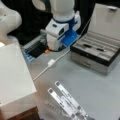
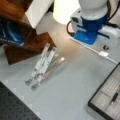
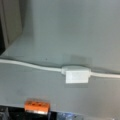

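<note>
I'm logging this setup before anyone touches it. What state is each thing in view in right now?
Grey metal case with hinged lid: open, lid tilted back, dark pens in its tray slots.
White cable with rectangular inline box: lying slack across the grey table.
Silver folding metal stand: collapsed flat on the table.
Small orange block: at the table edge.
Claw: at the end of the arm, above the table.

All views are soft and blurred, evenly lit, with glare on the table (image 2: 75, 82).
</note>
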